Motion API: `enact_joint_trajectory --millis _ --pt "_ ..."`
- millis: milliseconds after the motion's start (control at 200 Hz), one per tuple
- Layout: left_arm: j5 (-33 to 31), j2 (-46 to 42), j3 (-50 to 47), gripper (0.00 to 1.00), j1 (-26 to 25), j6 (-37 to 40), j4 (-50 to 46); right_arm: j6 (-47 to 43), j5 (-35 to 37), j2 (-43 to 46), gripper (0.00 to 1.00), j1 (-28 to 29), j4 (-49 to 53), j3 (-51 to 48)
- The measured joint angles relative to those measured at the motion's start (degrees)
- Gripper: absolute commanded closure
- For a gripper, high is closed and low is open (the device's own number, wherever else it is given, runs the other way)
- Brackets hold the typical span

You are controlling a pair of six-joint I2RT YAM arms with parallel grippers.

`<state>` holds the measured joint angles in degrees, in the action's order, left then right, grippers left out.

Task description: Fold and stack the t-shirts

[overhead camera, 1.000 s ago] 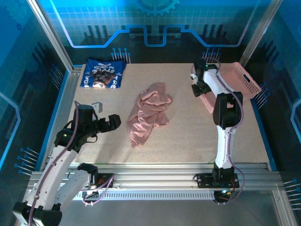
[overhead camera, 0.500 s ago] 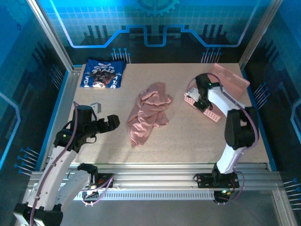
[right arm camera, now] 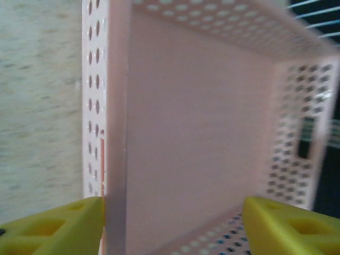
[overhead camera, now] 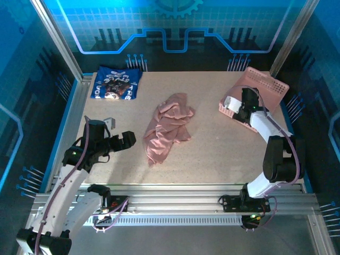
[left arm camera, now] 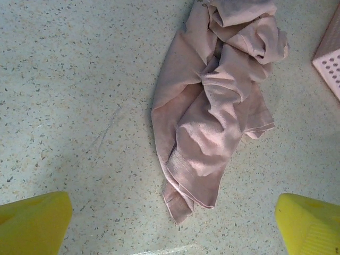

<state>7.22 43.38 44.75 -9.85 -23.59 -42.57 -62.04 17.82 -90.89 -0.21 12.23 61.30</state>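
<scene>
The dusty pink t-shirt lies crumpled in the middle of the table; in the left wrist view the pink t-shirt lies just ahead of the fingers. The navy t-shirt with its print lies folded at the back left corner. My left gripper hovers left of the pink shirt, open with nothing in it; its yellow fingers frame the left gripper above bare table near the shirt's hem. My right gripper is at the pink basket, open; in the wrist view the right gripper faces into the basket, whose left wall is next to the left finger.
The basket stands tilted at the back right corner of the table, by the frame post. A small pale bracket is mounted at the left arm's wrist. Metal rails run along the table's sides and front edge.
The right arm carried the basket from the back right down toward mid-table, then back to the right corner, and its jaws have opened. The left arm and both shirts have not moved.
</scene>
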Motion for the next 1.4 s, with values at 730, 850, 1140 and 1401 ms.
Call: enact_joint_trajectory --millis 730,850,1140,1401 --pt "0.7 -0.7 -0.9 0.01 0.0 -0.4 2.2 83.0 -10.8 14.0 0.97 0.5 25.8 -11.5" --pt "0.8 0.0 -0.4 0.01 0.0 -0.4 2.2 86.0 -9.6 12.1 0.97 -4.6 24.6 -11.8" --pt "0.7 0.8 0.2 0.01 0.0 -0.4 2.6 86.2 -9.0 0.3 0.96 -11.6 22.1 -5.0" --pt "0.5 1.3 0.2 0.01 0.0 -0.4 2.5 86.3 -5.7 -6.7 0.96 -15.4 21.7 1.9"
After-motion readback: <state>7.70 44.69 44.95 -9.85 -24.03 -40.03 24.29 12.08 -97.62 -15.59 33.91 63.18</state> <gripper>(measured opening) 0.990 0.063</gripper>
